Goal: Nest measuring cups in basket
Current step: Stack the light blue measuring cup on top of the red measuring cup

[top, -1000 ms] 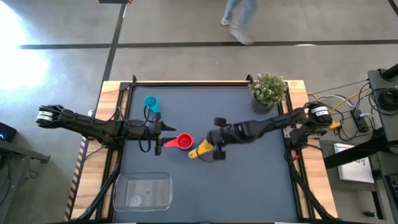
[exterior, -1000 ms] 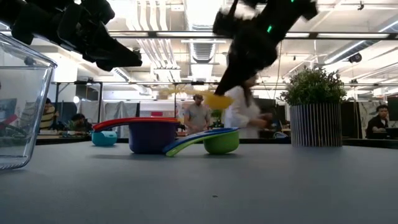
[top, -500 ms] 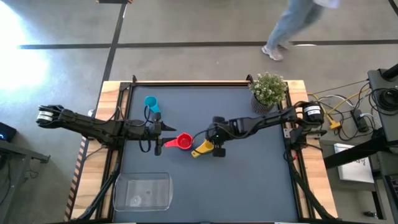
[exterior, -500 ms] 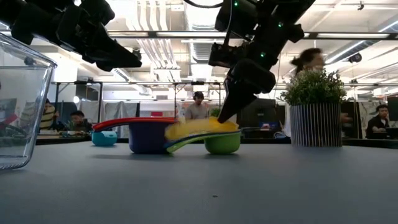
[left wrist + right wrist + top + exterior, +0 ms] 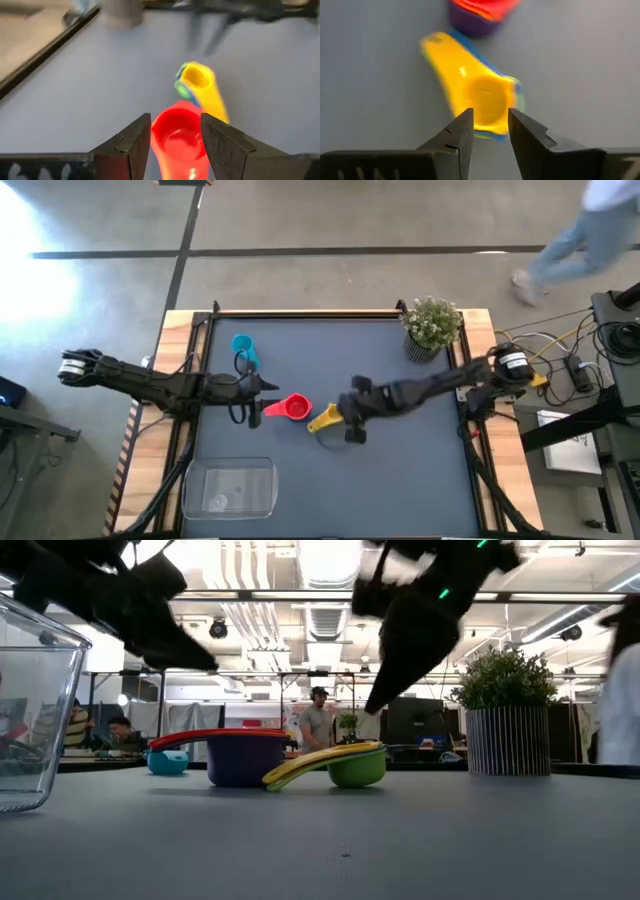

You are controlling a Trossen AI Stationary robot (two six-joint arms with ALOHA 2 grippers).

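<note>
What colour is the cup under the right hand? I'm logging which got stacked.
Yellow cup, clearest in the right wrist view.

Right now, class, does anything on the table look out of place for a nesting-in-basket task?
Yes. The basket holds no cups, though two stacks sit mid-table: a red-topped stack and a yellow-topped stack. One light blue cup lies alone near the far edge. Both grippers, left and right, hold nothing.

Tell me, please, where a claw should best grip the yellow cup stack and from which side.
Probably by the flat yellow handle, coming from above: it juts out sideways from the stack of cups, clear of the red cup, and is thin enough to pinch.
</note>
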